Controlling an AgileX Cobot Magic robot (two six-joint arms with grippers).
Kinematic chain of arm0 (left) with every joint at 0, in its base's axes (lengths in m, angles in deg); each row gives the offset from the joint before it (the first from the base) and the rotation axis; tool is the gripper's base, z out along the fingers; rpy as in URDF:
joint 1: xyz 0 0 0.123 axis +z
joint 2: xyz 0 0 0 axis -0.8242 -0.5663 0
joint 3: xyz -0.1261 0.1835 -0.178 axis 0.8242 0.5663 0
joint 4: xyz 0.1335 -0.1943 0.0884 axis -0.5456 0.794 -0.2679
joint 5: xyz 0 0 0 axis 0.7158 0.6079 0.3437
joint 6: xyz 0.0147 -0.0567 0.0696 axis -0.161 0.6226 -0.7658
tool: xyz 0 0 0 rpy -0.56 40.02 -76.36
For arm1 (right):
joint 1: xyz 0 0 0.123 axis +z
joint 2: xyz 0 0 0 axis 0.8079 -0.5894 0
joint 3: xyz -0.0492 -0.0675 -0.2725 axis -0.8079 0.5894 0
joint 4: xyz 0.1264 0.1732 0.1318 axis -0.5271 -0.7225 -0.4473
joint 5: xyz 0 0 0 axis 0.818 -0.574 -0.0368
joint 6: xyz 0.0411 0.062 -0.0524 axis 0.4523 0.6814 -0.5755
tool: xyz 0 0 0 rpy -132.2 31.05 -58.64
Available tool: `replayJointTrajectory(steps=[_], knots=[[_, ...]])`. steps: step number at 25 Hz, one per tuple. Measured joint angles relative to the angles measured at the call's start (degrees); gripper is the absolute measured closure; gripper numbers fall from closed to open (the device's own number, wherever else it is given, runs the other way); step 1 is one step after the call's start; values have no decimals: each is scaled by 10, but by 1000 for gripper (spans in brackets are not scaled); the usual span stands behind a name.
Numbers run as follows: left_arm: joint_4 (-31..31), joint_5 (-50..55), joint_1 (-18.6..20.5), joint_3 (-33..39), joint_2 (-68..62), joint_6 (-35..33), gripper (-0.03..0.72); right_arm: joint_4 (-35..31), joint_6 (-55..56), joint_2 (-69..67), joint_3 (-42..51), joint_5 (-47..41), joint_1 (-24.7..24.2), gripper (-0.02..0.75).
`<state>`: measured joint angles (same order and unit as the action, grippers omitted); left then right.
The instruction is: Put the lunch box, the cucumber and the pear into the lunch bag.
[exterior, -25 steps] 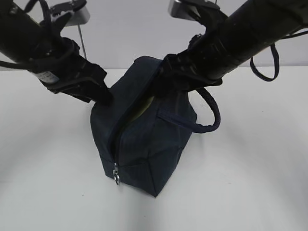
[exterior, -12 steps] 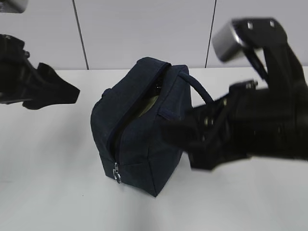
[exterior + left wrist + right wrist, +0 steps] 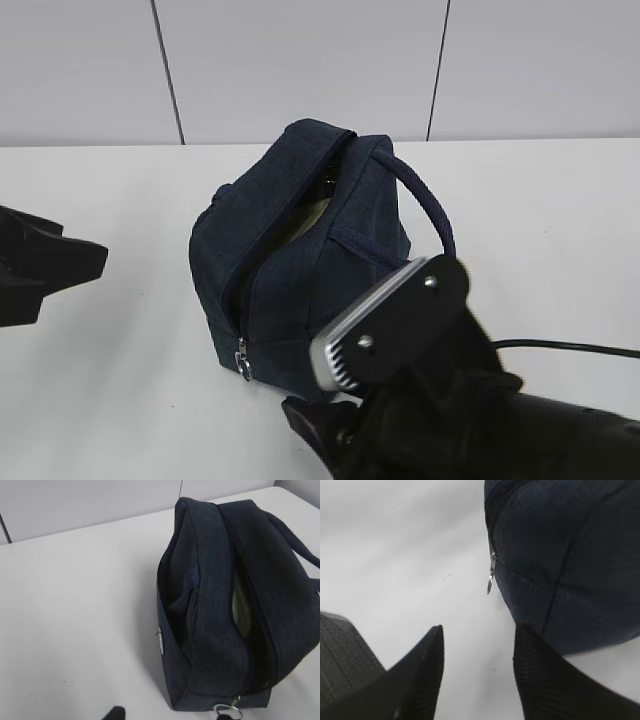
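Observation:
The navy lunch bag point(image 3: 300, 270) stands mid-table with its top zipper open; the ring pull point(image 3: 241, 368) hangs at the near end. Through the opening a pale green lid shows, the lunch box point(image 3: 242, 607), also glimpsed in the exterior view point(image 3: 312, 214). The cucumber and the pear are hidden. My left gripper point(image 3: 55, 270) is open and empty at the far left, apart from the bag. My right gripper point(image 3: 477, 637) is open and empty, low at the bag's near end point(image 3: 570, 555), its right finger point(image 3: 532, 655) against the bag's bottom corner, below the zipper pull point(image 3: 491, 580).
A padded loop handle point(image 3: 425, 205) arches over the bag's right side. My right arm and its wrist camera point(image 3: 390, 325) fill the front right of the white table point(image 3: 120, 400). A grey panelled wall point(image 3: 300, 60) stands behind.
Both arms have drawn away from the bag's top. The left went out to the left edge; the right swung down to the front right, low by the zipper end. The bag stayed put.

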<state>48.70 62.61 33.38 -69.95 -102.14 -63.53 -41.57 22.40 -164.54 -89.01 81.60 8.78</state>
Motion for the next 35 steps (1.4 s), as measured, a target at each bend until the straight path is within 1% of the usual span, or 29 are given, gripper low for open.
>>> replayJointTrajectory(steps=[4, 5, 7, 13, 18, 23, 35], knots=[[8, -1, 0, 1, 0, 0, 353, 82, 123, -110, -37, 59, 0, 376], [9, -1, 0, 1, 0, 0, 354, 102, 142, -133, -48, 66, 0, 377], [10, -1, 0, 1, 0, 0, 356, 121, 167, -171, -68, 78, 1, 377], [15, 4, 0, 1, 0, 0, 358, 89, 179, -239, -101, 125, 1, 379], [18, 4, 0, 1, 0, 0, 371, 79, 180, -273, -125, 134, 1, 381], [20, 4, 0, 1, 0, 0, 372, 53, 180, -289, -134, 160, -1, 408], [25, 4, 0, 1, 0, 0, 384, 51, 199, -302, -135, 186, -7, 426]])
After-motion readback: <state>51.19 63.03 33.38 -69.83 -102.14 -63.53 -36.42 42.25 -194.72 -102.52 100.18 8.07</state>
